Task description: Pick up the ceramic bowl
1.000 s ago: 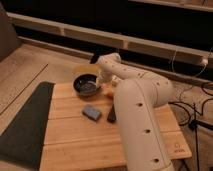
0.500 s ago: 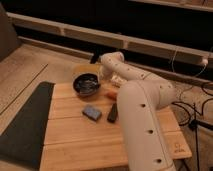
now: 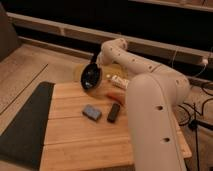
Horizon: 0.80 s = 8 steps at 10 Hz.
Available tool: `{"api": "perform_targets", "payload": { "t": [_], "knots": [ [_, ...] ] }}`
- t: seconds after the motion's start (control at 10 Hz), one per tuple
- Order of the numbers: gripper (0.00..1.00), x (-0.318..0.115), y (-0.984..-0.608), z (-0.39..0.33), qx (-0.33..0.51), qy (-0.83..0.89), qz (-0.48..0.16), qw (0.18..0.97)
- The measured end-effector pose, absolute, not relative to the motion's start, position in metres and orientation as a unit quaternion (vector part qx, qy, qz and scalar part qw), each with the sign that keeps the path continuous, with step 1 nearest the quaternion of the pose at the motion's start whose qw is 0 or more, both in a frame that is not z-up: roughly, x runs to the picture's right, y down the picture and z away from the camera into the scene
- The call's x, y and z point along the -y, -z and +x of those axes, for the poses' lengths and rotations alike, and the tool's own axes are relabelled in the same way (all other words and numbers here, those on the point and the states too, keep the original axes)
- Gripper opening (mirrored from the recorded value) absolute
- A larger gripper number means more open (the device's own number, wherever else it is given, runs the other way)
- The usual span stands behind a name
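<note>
1. Reaching out from the lower right, the smooth white arm (image 3: 150,100) is bending back toward the far side of the wooden table (image 3: 85,135), its rounded segments showing small dark holes along the shell.
2. The gripper (image 3: 94,61) is sitting at the far end of the arm, just at the upper rim of the ceramic bowl (image 3: 91,77); it is appearing clenched on that rim, grasping the bowl.
3. The ceramic bowl is round, shallow and black, its glossy dark inside catching a faint sheen; it is tilting steeply, its opening facing toward the camera, at the far edge of the table.
4. The table is showing pale planks with visible seams running across, a matte grain lit warmly.
5. A small blue-grey block (image 3: 91,112) with soft corners is lying flat near the middle of the table, well apart from the bowl.
6. A dark oblong object (image 3: 113,112) is lying just beside the block, on its right.
7. A thin orange-red item (image 3: 116,97) is lying close to the arm, between the bowl and the dark oblong.
8. A pale tube-like thing (image 3: 119,80) is lying to the right of the bowl, near a tan rounded shape (image 3: 112,69) behind it.
9. A dark matte mat (image 3: 25,122) is lining the table's left side.
</note>
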<state>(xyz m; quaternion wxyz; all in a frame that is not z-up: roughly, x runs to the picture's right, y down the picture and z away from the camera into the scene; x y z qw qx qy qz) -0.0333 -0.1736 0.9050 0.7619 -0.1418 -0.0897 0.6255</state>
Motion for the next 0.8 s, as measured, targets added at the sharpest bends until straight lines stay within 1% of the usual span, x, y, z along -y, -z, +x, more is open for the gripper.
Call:
{"api": "perform_targets", "payload": {
  "t": [0.2, 0.3, 0.4, 0.6, 0.7, 0.8],
  "knots": [
    [0.00, 0.193, -0.863, -0.033, 0.114, -0.615, -0.109, 0.773],
    [0.00, 0.194, -0.847, -0.032, 0.119, -0.610, -0.100, 0.777],
    [0.00, 0.193, -0.837, -0.031, 0.121, -0.608, -0.096, 0.779],
    [0.00, 0.171, -0.820, -0.028, 0.112, -0.604, -0.101, 0.782],
    [0.00, 0.166, -0.818, -0.027, 0.109, -0.605, -0.102, 0.782],
    [0.05, 0.166, -0.818, -0.026, 0.109, -0.605, -0.102, 0.782]
  ]
}}
